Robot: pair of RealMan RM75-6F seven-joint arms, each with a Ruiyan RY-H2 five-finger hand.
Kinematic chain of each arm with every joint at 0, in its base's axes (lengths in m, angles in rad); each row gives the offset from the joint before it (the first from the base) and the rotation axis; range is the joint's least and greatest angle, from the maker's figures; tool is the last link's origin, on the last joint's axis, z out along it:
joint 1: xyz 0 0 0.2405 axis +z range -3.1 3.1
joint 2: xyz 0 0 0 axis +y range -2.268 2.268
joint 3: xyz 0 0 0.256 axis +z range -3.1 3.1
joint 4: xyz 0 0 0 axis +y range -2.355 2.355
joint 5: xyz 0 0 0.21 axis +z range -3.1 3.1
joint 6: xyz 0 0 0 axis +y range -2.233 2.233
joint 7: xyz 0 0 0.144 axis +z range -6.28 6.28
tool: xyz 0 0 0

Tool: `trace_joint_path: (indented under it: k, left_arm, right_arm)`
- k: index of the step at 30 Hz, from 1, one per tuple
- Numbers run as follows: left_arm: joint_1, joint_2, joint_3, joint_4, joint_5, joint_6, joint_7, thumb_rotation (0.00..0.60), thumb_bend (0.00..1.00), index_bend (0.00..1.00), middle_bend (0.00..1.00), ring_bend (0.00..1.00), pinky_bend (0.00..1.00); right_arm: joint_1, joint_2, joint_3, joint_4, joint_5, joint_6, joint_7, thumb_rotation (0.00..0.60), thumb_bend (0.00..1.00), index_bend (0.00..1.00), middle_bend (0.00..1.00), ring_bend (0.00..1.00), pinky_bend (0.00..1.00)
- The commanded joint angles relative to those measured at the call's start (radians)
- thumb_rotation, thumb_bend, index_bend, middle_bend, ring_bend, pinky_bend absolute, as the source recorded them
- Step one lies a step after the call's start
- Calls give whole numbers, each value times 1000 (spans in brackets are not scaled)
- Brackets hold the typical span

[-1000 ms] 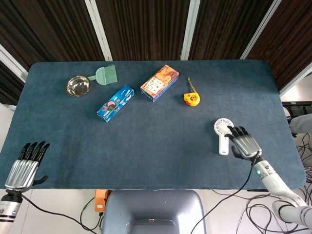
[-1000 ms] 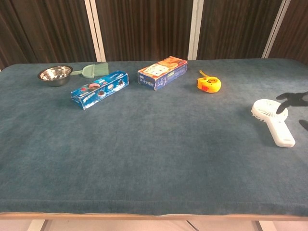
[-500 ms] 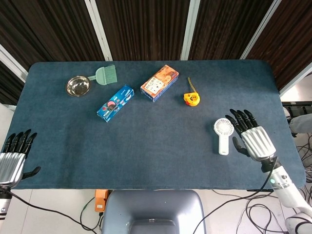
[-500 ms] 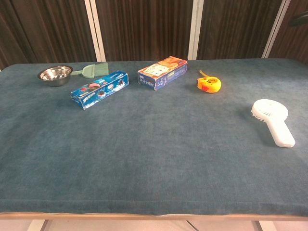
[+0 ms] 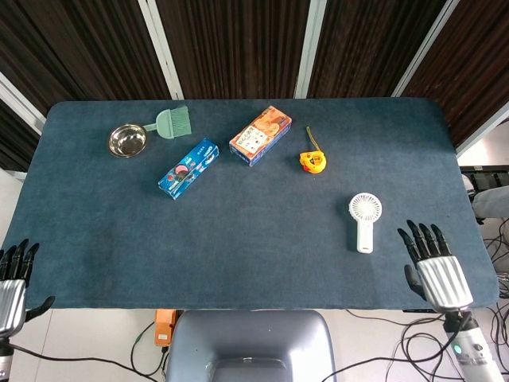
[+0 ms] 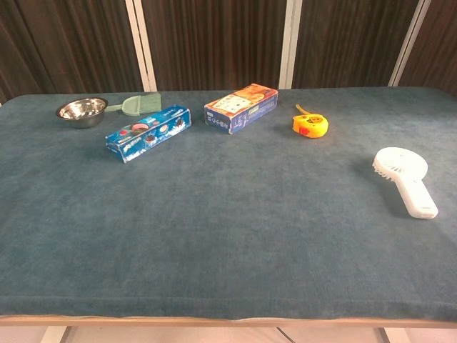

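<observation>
Dark slatted wall panels with pale uprights stood behind a table (image 5: 262, 263) covered in blue-grey cloth.

Item, principal: white handheld fan (image 5: 364, 220), lying flat at centre right of the head view, round head toward the wall, handle toward the near edge. Judged light, rigid plastic, the grille likely the weaker part; the straight handle offered the soundest hold.

Right hand (image 5: 436, 264): lower right of the head view, at the table's near corner, fingers spread, holding nothing, near the fan but apart from it.

Left hand (image 5: 11, 288): lower left corner, off the table edge, fingers apart, holding nothing.

Other items, upper part of frame: steel bowl (image 5: 128, 140), green brush (image 5: 173, 122) just beside it, blue box (image 5: 188, 168), orange box (image 5: 260, 135), yellow tape measure (image 5: 312, 161).

Views compared: the head view showed both hands; the chest view showed neither, but gave the fan (image 6: 404, 177) side-on, low against the cloth.
</observation>
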Motion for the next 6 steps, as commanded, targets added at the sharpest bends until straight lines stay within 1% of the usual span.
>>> trace_joint_path:
  k: [1, 3, 6]
  left_arm:
    - [45, -84, 24, 125, 37, 45, -95, 600, 60, 0, 0, 0, 35]
    - [42, -86, 27, 138, 46, 35, -100, 600, 60, 0, 0, 0, 35]
    - [45, -88, 24, 146, 68, 50, -104, 600, 60, 0, 0, 0, 35]
  right_arm:
    - [-35, -1, -15, -6, -6, 36, 9, 600, 502, 0, 0, 0, 0]
    - [-39, 2, -10, -7, -14, 43, 8, 600, 502, 0, 0, 0, 0]
    - [-43, 8, -1, -9, -9, 38, 17, 600, 502, 0, 0, 0, 0]
